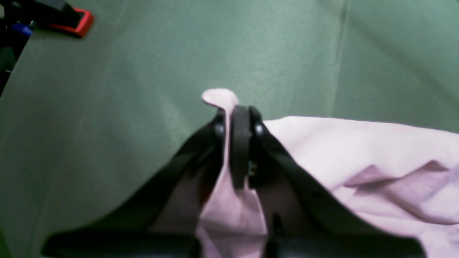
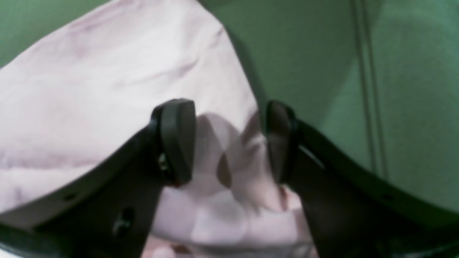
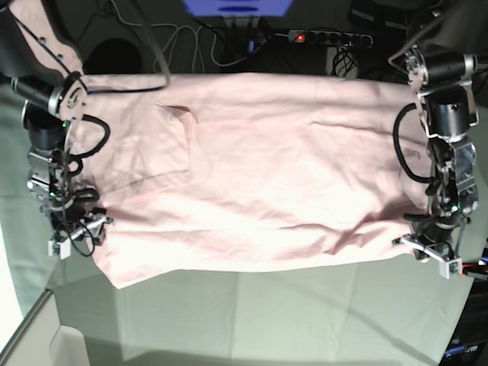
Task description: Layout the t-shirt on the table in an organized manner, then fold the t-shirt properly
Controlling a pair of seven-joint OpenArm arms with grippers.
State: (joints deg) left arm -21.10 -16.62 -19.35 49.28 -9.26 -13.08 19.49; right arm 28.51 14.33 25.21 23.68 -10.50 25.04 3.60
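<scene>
The pale pink t-shirt [image 3: 259, 175] lies spread wide across the table [image 3: 229, 313], its blank side up with a few wrinkles. At the right end of the base view, my left gripper [image 3: 428, 248] is shut on the shirt's edge. In the left wrist view a small pink tab [image 1: 220, 97] pokes out past the closed left gripper [image 1: 238, 113]. My right gripper [image 3: 76, 227] is at the shirt's left end. Up close the right gripper [image 2: 229, 141] is open, and bunched pink fabric [image 2: 222, 172] lies loose between its pads [image 2: 177, 139].
Grey-green cloth [image 1: 143, 71] covers the table around the shirt. A red-and-black clamp [image 1: 73, 21] sits at one edge. Behind the table's far edge are a power strip [image 3: 328, 36] and loose cables [image 3: 175, 42]. A cloth seam [image 2: 365, 86] runs beside the right gripper.
</scene>
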